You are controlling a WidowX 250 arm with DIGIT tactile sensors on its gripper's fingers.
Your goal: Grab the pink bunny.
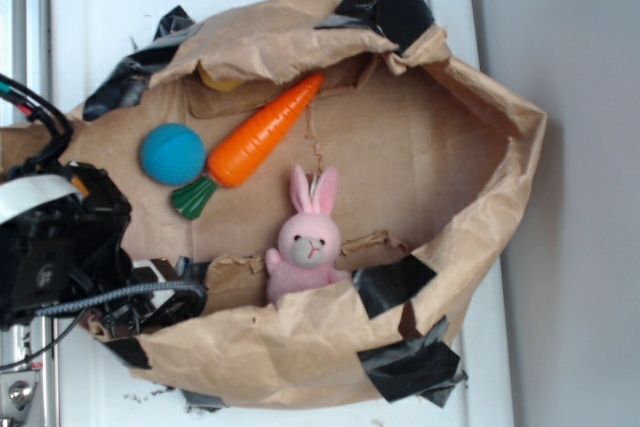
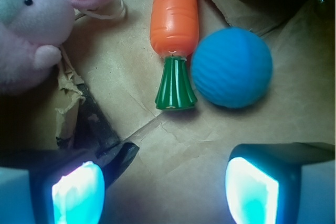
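The end effector (image 2: 165, 187), jaws apart and empty, hovers near the green-topped orange plastic carrot (image 2: 174, 19); the fluffy pale-pink plush bunny (image 2: 37, 27) sits left in the wrist view, not yet grasped.

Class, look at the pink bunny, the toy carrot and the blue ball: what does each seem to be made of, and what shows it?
Pink bunny: soft plush fabric, fuzzy matte nap. Toy carrot: probably hard plastic, smooth with a slight sheen and moulded ridges. Blue ball: likely rubber or foam, matte, with fine ribbing across its surface.
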